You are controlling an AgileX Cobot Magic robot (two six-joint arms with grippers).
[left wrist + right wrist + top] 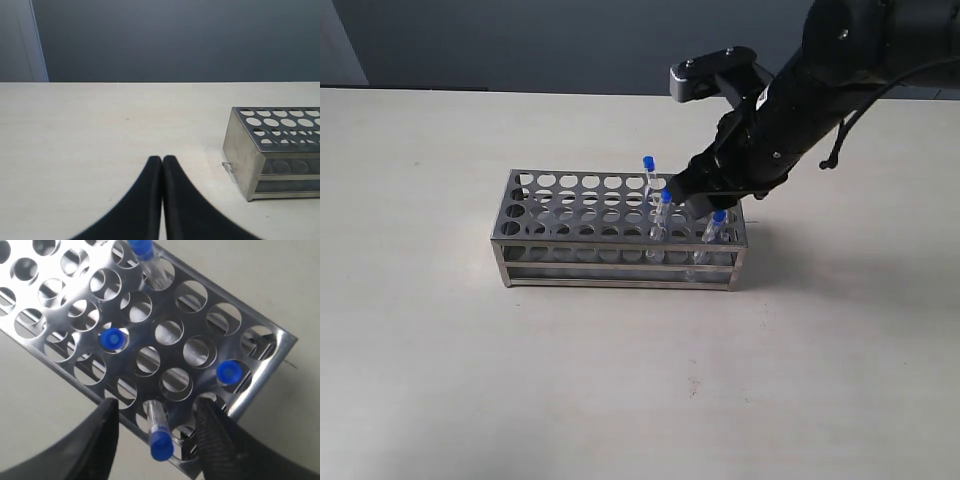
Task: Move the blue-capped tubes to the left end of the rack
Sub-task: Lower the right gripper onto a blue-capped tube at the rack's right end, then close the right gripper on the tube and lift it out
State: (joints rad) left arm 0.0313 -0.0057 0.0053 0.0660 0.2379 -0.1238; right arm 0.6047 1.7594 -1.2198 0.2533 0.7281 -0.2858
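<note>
The silvery rack (620,243) stands mid-table. Three blue-capped tubes show at its right end in the exterior view: one at the back (648,162), one in the middle (666,197), one near the front right corner (719,217). My right gripper (695,198) hangs over that end and hides a fourth. From the right wrist, the open right gripper (157,407) straddles a leaning tube (161,446) without touching it; the other caps (111,338) (228,372) (141,246) stand in the rack (250,392). My left gripper (162,160) is shut and empty, away from the rack's left end (250,160).
The rack's holes left of the tubes hold nothing. Pale tabletop (470,380) surrounds the rack on all sides. A dark wall (175,40) runs behind the table's far edge.
</note>
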